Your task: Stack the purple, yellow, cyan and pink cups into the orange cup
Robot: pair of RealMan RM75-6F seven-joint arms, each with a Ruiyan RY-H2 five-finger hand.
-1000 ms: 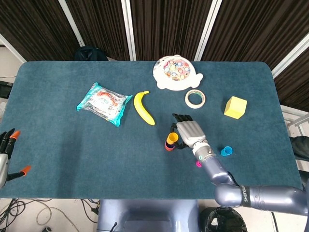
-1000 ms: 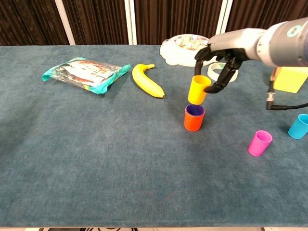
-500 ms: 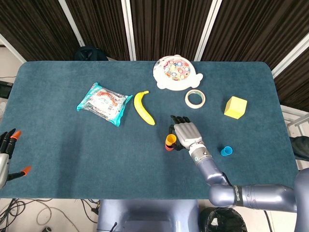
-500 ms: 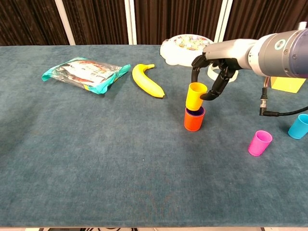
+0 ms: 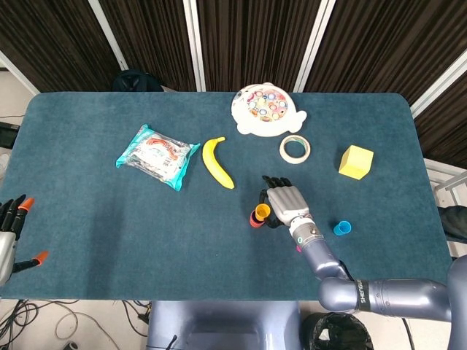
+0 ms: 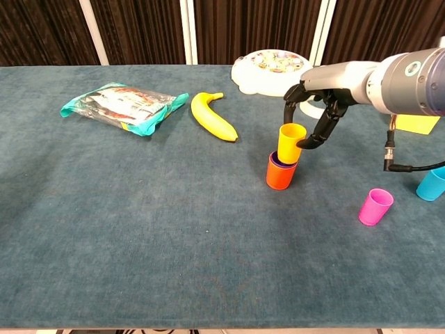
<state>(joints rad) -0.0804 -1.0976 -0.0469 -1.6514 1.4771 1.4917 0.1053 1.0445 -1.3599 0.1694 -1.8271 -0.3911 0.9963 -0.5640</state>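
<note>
The orange cup point(image 6: 281, 175) stands mid-table, with the purple cup's rim point(image 6: 277, 162) showing inside it. The yellow cup point(image 6: 290, 142) sits tilted in the purple one, only just inside its rim. My right hand point(image 6: 318, 104) reaches in from the right and pinches the yellow cup between its fingers. In the head view that hand point(image 5: 286, 203) covers the right side of the stack, beside the yellow cup point(image 5: 260, 212). The pink cup point(image 6: 375, 207) and cyan cup point(image 6: 432, 183) stand apart at the right. My left hand point(image 5: 9, 233) hangs at the table's left edge, fingers spread, holding nothing.
A banana point(image 6: 214, 117) lies just behind and left of the stack, and a snack bag point(image 6: 124, 106) lies further left. A toy plate point(image 5: 266, 110), a tape roll point(image 5: 295, 149) and a yellow block point(image 5: 356, 162) sit at the back right.
My right hand has lowered the yellow cup from above the orange cup down into the purple cup inside it. The left hand has barely moved.
</note>
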